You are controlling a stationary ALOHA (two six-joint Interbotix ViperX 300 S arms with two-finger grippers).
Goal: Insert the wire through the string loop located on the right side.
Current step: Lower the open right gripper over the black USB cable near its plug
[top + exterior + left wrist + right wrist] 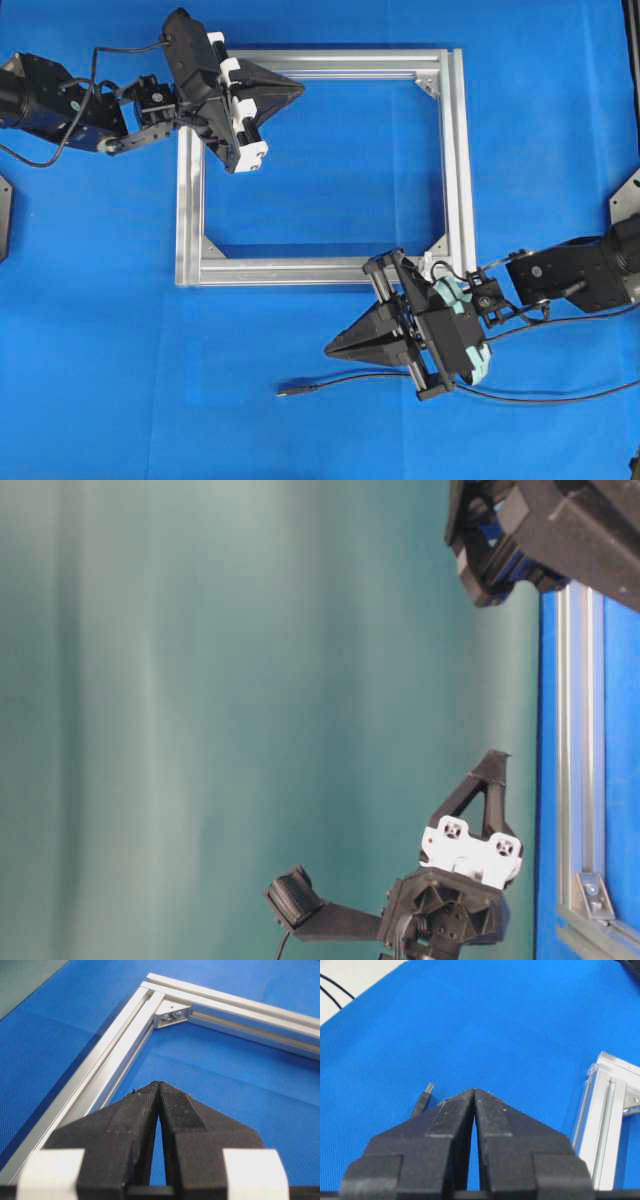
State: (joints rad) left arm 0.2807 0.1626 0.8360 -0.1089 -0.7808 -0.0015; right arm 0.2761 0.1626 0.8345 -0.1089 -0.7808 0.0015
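Keeping both grippers, left (297, 92) and right (333, 350), pressed together and empty; wire (345, 381) lies free; loop I cannot find.

string loop too small, perhaps hidden

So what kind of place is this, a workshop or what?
Most likely a robotics lab test bench: two arms with shut grippers, left and right, over a blue mat, with a bare metal frame and a loose wire set out.
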